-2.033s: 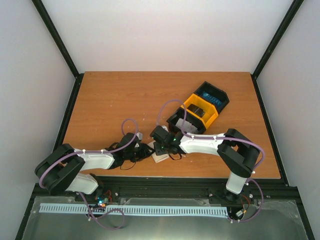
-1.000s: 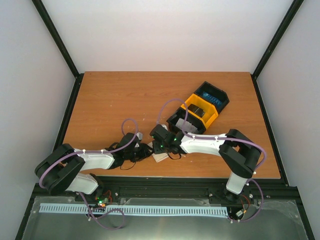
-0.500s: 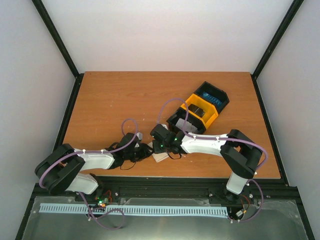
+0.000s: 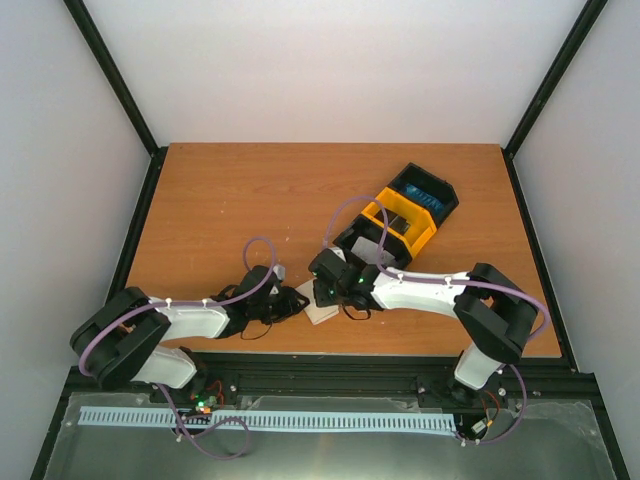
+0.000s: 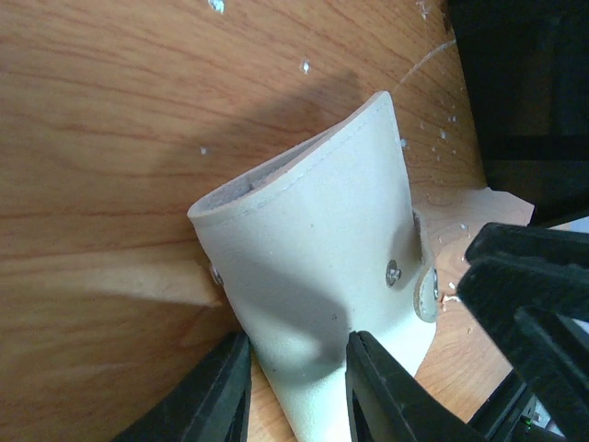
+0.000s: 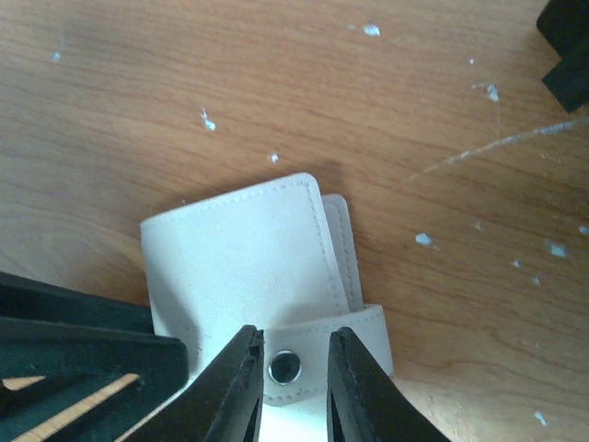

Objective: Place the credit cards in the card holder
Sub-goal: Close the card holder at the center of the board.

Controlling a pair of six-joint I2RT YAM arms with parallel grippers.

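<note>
Partly off-frame: card holder (image 6: 239, 267)

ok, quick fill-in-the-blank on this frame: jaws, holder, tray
1. The left arm's jaws clamp the cream ___.
2. The right arm's jaws straddle a metal ___ on its strap.
3. The tray is black and ___.

Missing words: card holder; snap; yellow.
</note>
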